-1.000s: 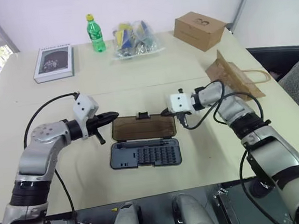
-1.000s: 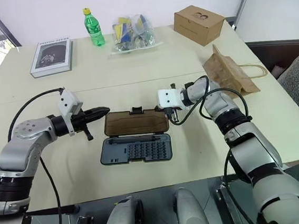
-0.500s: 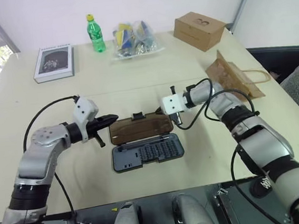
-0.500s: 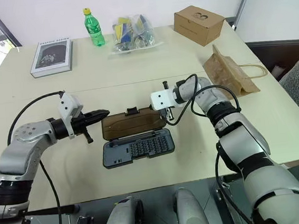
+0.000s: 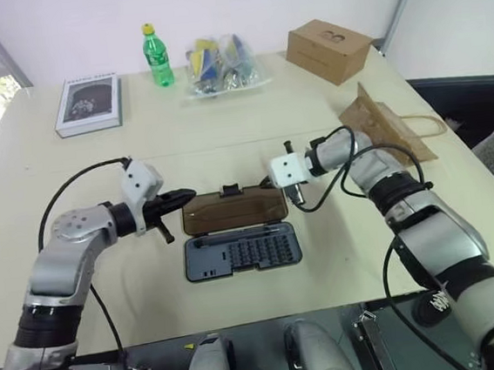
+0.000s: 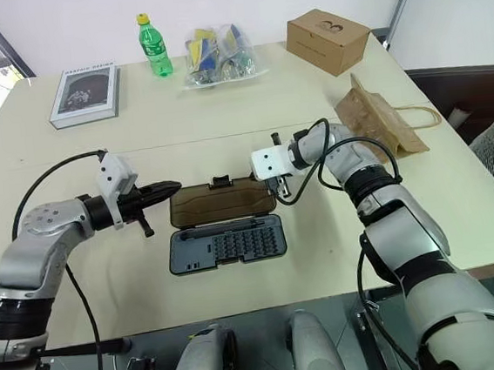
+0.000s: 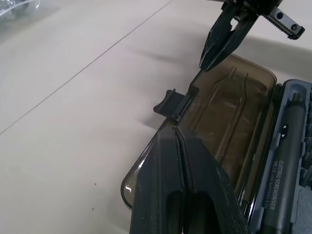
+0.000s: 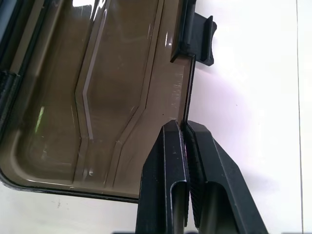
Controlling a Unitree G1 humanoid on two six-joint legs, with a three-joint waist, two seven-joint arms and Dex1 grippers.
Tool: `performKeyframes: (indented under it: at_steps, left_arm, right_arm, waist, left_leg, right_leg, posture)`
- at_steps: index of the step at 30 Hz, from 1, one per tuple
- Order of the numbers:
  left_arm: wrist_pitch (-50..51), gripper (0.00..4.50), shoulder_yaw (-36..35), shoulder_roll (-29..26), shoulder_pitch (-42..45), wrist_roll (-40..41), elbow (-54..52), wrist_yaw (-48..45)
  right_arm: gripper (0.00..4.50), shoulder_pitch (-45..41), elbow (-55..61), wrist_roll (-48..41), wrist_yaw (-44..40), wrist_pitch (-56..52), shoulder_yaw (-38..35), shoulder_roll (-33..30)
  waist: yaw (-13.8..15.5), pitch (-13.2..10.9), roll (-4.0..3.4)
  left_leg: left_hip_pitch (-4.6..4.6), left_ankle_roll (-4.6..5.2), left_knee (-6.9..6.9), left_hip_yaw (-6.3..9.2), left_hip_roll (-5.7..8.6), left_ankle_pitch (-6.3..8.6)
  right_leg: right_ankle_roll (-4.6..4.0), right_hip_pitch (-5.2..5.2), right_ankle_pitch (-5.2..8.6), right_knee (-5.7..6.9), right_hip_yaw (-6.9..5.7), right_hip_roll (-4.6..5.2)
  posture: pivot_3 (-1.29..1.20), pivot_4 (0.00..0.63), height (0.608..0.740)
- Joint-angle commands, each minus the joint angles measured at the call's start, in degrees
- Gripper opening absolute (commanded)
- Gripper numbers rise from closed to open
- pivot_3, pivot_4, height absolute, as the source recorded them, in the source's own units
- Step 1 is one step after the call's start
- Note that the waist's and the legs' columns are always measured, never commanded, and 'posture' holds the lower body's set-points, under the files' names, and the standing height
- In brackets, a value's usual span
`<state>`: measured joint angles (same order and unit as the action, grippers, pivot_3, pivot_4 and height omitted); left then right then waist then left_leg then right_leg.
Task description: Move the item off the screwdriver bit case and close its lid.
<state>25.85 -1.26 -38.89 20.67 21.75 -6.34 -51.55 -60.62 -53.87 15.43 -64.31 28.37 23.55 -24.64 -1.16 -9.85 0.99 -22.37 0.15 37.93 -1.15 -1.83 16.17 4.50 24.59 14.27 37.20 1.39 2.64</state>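
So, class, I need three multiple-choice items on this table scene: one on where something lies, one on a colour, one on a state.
1. Where does the kraft paper bag lie?
A. On the screwdriver bit case
B. On the table, right of the case and apart from it
C. On the grey book

2. What colour is the bottle's cap?
A. Yellow
B. Red
C. White

3. How does the lid stand?
A. Shut over the tray
B. Taken off
C. Open, lying flat behind the tray

Answers:
1 B, since the bag rests near the table's right edge, clear of the screwdriver bit case.
2 A, since a yellow cap tops the green bottle.
3 C, since the bits show uncovered and the right gripper, jaws shut, is at the lid's far edge.
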Motion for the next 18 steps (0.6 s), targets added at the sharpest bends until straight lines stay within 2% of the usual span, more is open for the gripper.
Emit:
performKeyframes:
  at_steps: [1, 7, 8, 9, 15, 16, 18]
  left_arm:
    - [-0.7, 0.0, -0.5, -0.3, 1.1, -0.1, -0.3, -0.4]
    - [-0.9, 0.0, -0.7, -0.3, 1.2, -0.3, -0.1, -0.5]
    - [-0.9, 0.0, -0.7, -0.3, 1.1, -0.3, 0.0, -0.6]
    - [-0.9, 0.0, -0.7, -0.3, 1.1, -0.3, 0.0, -0.5]
    - [-0.6, 0.0, -0.8, -0.3, 0.7, 0.0, -0.5, -0.6]
    - [-0.4, 0.0, -0.8, -0.4, 0.5, 0.1, -0.7, -0.7]
    - [0.0, 0.0, -1.2, -0.6, 0.0, 0.8, -1.4, -1.0]
  right_arm:
    - [0.05, 0.2, 3.1, -1.5, -0.9, -1.0, -1.7, -0.6]
    - [0.05, 0.9, 3.9, -1.9, -2.0, -2.2, -1.9, -0.7]
    - [0.64, 0.9, 3.9, -2.0, -2.3, -2.4, -1.9, -0.7]
    - [0.96, 1.0, 4.0, -2.0, -2.5, -2.5, -1.9, -0.7]
    - [4.03, 0.6, 5.3, -2.3, -2.4, -3.8, -2.8, -1.4]
    - [4.43, 0.6, 7.2, -3.6, -2.9, -5.6, -3.9, -2.0]
    - [4.43, 1.5, 13.5, -6.6, -3.4, -9.9, -6.7, -3.6]
  waist:
    - [0.0, 0.0, 0.0]
    - [0.0, 0.0, 0.0]
    - [0.0, 0.0, 0.0]
    - [0.0, 0.0, 0.0]
    - [0.0, 0.0, -0.01]
    - [0.0, 0.0, -0.02]
    - [0.1, -0.1, -0.08]
  left_leg:
    - [0.0, 0.0, 0.0, 0.0, 0.0, 0.0]
    - [0.0, 0.0, 0.0, 0.0, 0.0, 0.0]
    - [0.0, 0.0, 0.0, 0.0, 0.0, 0.0]
    - [0.0, 0.0, 0.0, 0.0, 0.0, 0.0]
    - [0.0, 0.0, 0.0, 0.0, 0.0, 0.0]
    - [0.0, 0.0, 0.0, 0.0, 0.0, 0.0]
    - [-0.01, 0.0, 0.0, 0.0, 0.0, 0.0]
  right_leg:
    - [0.0, 0.0, 0.0, 0.0, 0.0, 0.0]
    - [0.0, 0.0, 0.0, 0.0, 0.0, -0.01]
    - [0.0, 0.0, 0.0, 0.0, 0.0, -0.01]
    - [0.0, 0.0, 0.0, 0.0, 0.0, -0.01]
    - [0.0, 0.0, 0.0, 0.0, 0.0, -0.01]
    - [0.0, 0.0, 0.0, 0.0, 0.0, -0.01]
    - [0.0, 0.0, 0.0, 0.0, 0.0, 0.0]
  posture:
    - [0.0, 0.15, 0.74]
    - [0.0, 0.15, 0.74]
    - [0.0, 0.15, 0.74]
    - [0.0, 0.15, 0.74]
    - [0.0, 0.15, 0.74]
    - [0.0, 0.15, 0.74]
    - [0.0, 0.15, 0.74]
